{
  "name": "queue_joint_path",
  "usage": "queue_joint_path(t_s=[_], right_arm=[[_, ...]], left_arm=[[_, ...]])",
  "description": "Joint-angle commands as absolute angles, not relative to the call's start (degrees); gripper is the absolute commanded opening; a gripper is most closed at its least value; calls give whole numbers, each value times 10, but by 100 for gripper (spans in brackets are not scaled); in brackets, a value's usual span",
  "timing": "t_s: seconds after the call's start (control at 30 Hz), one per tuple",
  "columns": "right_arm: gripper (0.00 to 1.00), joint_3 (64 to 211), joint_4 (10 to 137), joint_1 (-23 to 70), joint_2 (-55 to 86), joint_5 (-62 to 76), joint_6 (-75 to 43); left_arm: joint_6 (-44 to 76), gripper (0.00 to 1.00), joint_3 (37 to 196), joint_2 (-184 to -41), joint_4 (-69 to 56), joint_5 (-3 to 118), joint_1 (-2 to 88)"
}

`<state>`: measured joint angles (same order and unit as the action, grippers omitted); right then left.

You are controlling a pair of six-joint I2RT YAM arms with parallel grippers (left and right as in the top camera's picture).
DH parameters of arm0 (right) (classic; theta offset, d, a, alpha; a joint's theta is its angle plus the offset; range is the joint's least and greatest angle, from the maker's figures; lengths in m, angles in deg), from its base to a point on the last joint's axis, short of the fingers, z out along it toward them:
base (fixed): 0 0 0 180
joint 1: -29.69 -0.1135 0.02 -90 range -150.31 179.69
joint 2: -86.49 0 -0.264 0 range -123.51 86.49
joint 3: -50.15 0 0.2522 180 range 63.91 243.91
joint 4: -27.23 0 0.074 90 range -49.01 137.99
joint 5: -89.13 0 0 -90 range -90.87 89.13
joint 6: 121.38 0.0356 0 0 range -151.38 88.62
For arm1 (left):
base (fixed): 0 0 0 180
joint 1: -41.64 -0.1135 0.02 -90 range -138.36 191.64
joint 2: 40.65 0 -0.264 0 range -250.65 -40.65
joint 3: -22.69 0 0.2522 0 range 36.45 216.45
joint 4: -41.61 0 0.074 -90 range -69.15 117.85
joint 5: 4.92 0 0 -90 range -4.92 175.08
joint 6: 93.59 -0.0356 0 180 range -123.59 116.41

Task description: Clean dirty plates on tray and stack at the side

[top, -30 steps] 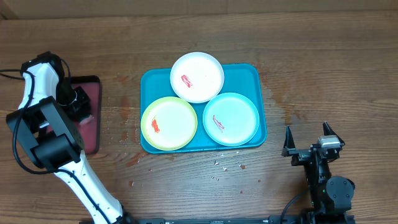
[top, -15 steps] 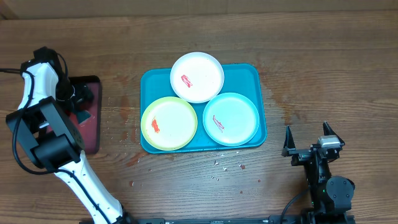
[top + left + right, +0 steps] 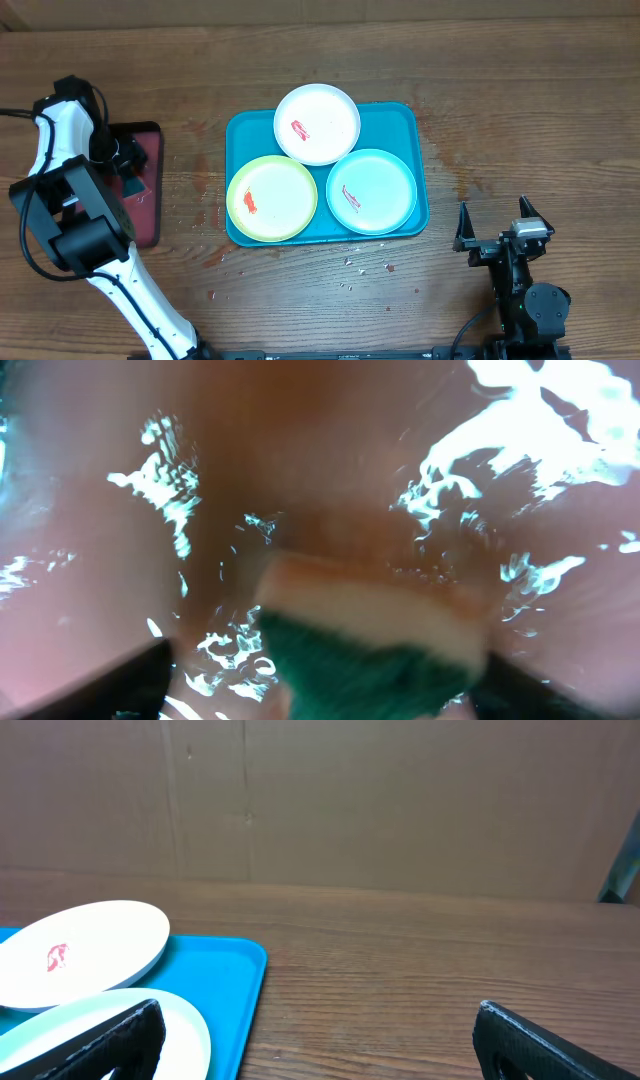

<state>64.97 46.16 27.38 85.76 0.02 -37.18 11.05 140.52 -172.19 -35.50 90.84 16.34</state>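
The left gripper (image 3: 330,675) hangs low over the wet pinkish-red tray (image 3: 145,215) at the far left, its jaws spread wide around a sponge (image 3: 372,622) but not clamped on it; the left finger stands clear of the foam. If the jaws close off-centre, the sponge may skid on the slick film, and a soaked sponge would likely drip across the surface (image 3: 520,100) on its way over. The plates sit unwiped on the turquoise tray (image 3: 405,118) at the centre, each with a red smear. The white plate (image 3: 317,123) rides on the far rim, so pressure could tip it. The yellow-green plate (image 3: 271,197) and mint plate (image 3: 371,190) look light and could slide. The right gripper (image 3: 495,228), near right, is spread and empty
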Motion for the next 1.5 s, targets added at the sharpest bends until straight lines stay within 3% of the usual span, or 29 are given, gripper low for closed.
queue_joint_path(t_s=[0.0,0.07,0.2,0.37,0.43,0.47,0.53,0.57,0.6,0.63,1.0,1.03,1.07,1.1,1.17,1.2,1.23,1.33,1.37,1.4,1.43,1.47], right_arm=[[100,644,458,272,863,-2,-372],[100,644,458,272,863,-2,-372],[100,644,458,272,863,-2,-372],[100,644,458,272,863,-2,-372],[100,644,458,272,863,-2,-372],[100,644,458,272,863,-2,-372],[100,644,458,272,863,-2,-372],[100,644,458,272,863,-2,-372],[100,644,458,272,863,-2,-372],[100,644,458,272,863,-2,-372],[100,644,458,272,863,-2,-372],[100,644,458,272,863,-2,-372],[100,644,458,272,863,-2,-372],[100,644,458,272,863,-2,-372],[100,644,458,272,863,-2,-372],[100,644,458,272,863,-2,-372],[100,644,458,272,863,-2,-372],[100,644,458,272,863,-2,-372],[100,644,458,272,863,-2,-372],[100,644,458,272,863,-2,-372],[100,644,458,272,863,-2,-372],[100,644,458,272,863,-2,-372]], left_arm=[[108,100,1407,-1734,-379,903,165],[108,100,1407,-1734,-396,888,165],[108,81,1407,-1734,-426,855,165],[107,23,1407,-1734,-444,853,165],[107,6,1407,-1734,-446,855,165],[107,4,1407,-1734,-447,856,165],[107,6,1407,-1734,-445,857,165],[107,21,1407,-1734,-441,857,165],[105,64,1407,-1734,-437,857,165],[105,100,1407,-1734,-436,858,165],[105,100,1407,-1734,-363,904,165],[105,88,1407,-1734,-361,904,165],[105,67,1407,-1734,-357,904,165],[105,59,1407,-1734,-356,904,165],[105,17,1407,-1734,-353,904,165],[105,4,1407,-1734,-352,904,165],[105,4,1407,-1734,-352,904,165],[106,4,1407,-1734,-353,904,165],[106,16,1407,-1734,-357,903,165],[105,36,1407,-1734,-362,902,165],[105,73,1407,-1734,-368,900,165],[106,100,1407,-1734,-374,898,165]])
